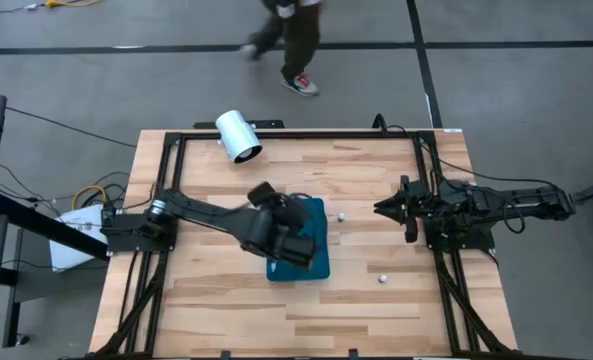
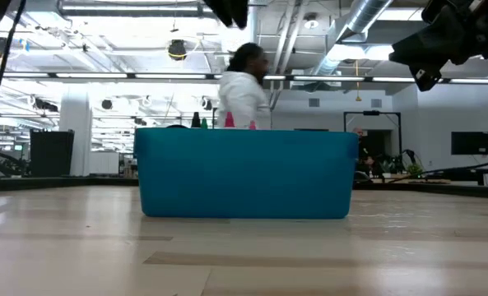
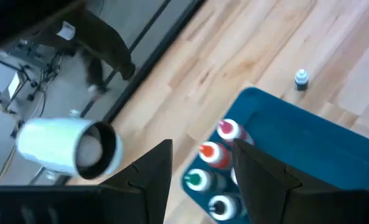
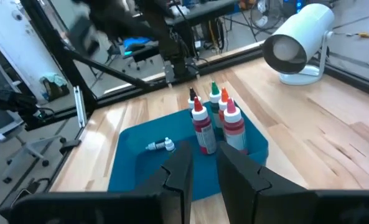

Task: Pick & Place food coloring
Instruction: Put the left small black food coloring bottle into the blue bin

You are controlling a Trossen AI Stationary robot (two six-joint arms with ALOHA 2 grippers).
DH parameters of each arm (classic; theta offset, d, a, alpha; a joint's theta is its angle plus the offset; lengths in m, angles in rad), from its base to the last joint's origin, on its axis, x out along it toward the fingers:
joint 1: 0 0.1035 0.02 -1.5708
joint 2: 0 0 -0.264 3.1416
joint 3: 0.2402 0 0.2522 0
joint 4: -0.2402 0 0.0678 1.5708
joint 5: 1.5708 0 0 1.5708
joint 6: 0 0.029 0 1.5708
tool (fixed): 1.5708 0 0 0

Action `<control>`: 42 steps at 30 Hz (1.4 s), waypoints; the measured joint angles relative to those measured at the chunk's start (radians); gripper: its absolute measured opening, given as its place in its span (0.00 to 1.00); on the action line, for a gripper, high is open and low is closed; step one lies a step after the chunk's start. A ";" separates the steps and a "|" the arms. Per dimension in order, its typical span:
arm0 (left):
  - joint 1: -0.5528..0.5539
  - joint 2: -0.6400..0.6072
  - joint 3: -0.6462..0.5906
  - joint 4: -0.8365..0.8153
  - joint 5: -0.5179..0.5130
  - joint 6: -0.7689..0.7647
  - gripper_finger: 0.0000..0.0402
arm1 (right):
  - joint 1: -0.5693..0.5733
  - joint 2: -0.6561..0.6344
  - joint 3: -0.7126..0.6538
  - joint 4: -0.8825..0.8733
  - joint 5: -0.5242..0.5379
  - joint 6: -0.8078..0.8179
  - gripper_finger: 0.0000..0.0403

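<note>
Left gripper (image 3: 200,177) above blue tray (image 1: 316,262), fingers apart, empty, over upright food coloring (image 3: 214,154). Right gripper (image 1: 380,208) beside tray, slightly parted, empty. One bottle (image 4: 161,145) lying in tray.

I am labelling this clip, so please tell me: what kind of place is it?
Probably a robotics lab in a large open workspace: a wooden table in a black frame, exposed ceiling ducts, and loose cables on the grey floor.
</note>
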 joint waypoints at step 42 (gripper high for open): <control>0.001 -1.072 -1.033 0.623 0.047 0.256 0.40 | -0.098 0.594 0.339 -0.193 -0.059 -0.186 0.15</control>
